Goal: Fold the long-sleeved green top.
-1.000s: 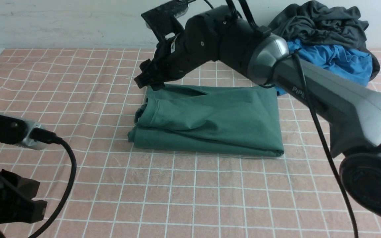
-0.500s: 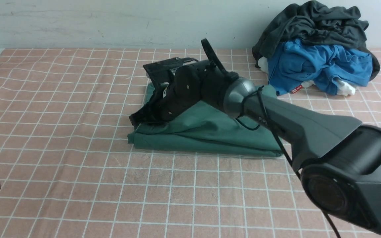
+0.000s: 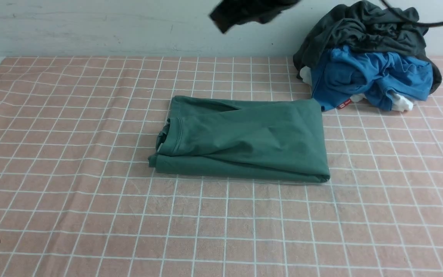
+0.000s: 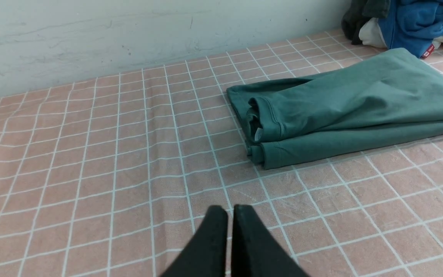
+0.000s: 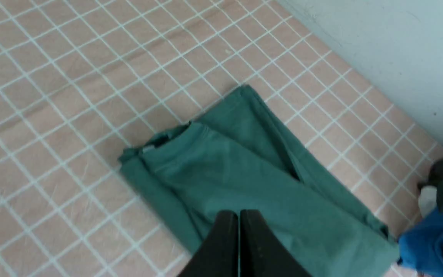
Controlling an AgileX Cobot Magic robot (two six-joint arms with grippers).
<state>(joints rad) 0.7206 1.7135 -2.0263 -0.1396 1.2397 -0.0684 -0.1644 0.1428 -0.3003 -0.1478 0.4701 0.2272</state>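
The green top (image 3: 244,142) lies folded on the checked cloth (image 3: 221,223), left of the clothes pile (image 3: 367,57), with a small blank-looking tag (image 4: 258,134) at its neck. A red label (image 3: 344,104) under the blue garment (image 3: 375,75) carries white lettering too small to read. The left gripper (image 4: 230,215) and right gripper (image 5: 238,219) both have fingertips pressed together, pinching nothing.

Green top (image 3: 244,140), folded, slightly rumpled

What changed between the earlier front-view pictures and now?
The right gripper rose away from the green top, up before the wall, and closed empty. The left gripper drew back toward the near left corner. The green top and the clothes pile stayed put.
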